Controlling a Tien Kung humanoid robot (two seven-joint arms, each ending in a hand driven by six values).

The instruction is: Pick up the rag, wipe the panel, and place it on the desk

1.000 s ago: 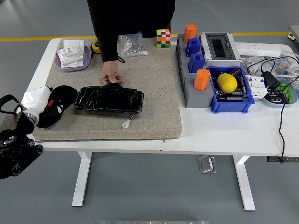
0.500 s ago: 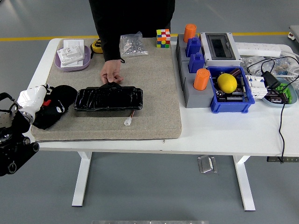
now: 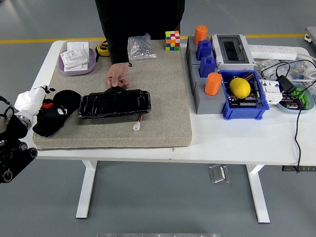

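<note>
Rag down on the mat, wiping apparently finished.

Gray mat (image 3: 163,98) bearing black panel (image 3: 114,103), steadied at its far edge by a person's hand (image 3: 117,76); black rag (image 3: 53,111) just left of it. Left hand (image 3: 27,101) drawn back toward the table edge, fingers loosened, gripping nothing.

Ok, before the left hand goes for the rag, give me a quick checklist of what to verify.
1. Rag location: on the mat's left end, beside the panel. Ok.
2. Left hand at the rag: it is against the rag's left edge; whether it has a grip, cannot tell.
3. Panel clear for wiping: a person's hand rests on its far edge. Not ok.
4. Panel lying flat on the mat: ok.
5. White connector on the panel's lead lies loose just in front. Ok, but mind it.
6. Right arm: not in view, cannot tell.
</note>
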